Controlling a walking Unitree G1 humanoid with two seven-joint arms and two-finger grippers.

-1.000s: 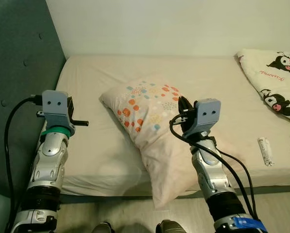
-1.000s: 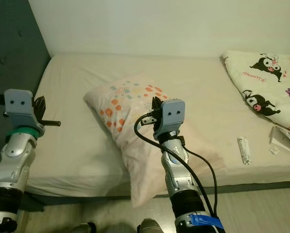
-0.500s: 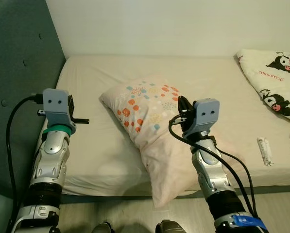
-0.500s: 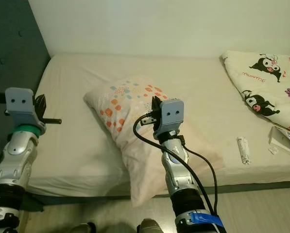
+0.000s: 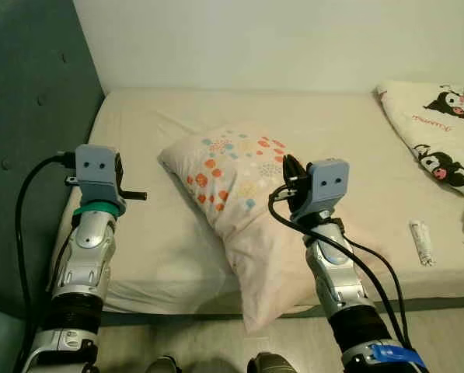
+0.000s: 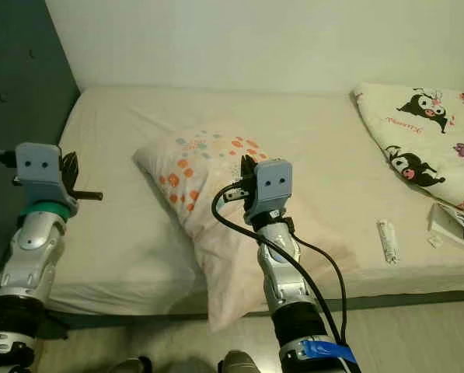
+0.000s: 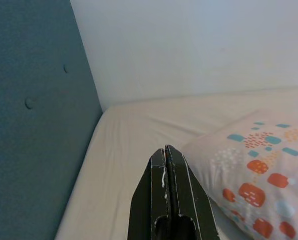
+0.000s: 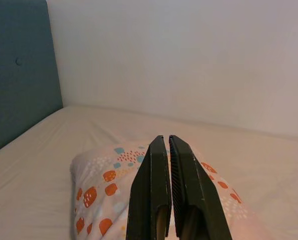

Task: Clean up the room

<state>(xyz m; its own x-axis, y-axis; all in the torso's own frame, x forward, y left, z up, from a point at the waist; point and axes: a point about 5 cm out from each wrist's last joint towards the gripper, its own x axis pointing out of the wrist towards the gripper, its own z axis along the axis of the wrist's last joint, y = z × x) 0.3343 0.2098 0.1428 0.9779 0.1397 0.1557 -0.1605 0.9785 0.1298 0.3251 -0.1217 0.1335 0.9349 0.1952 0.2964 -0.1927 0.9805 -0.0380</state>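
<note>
Pillow hanging over the bed's near edge

Grippers both raised, fingers pressed together on nothing: right gripper (image 8: 167,142) over the soft pillow (image 5: 239,194), left gripper (image 7: 164,152) near the headboard-side edge. Pillow's plain end droops off the beige mattress (image 5: 162,241); its dotted end lies mid-bed. Small white tube (image 5: 420,239) and cartoon-print quilt (image 5: 441,132) lie rightward.

bed (image 5: 169,233), pillow (image 5: 239,194), blanket (image 5: 441,132), tube (image 5: 421,241)

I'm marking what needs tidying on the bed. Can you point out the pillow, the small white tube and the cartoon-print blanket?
pillow (image 5: 235,175), left eye view, on its dotted upper half.
small white tube (image 6: 386,240), right eye view, mid-body.
cartoon-print blanket (image 6: 426,140), right eye view, between the printed figures.
</note>
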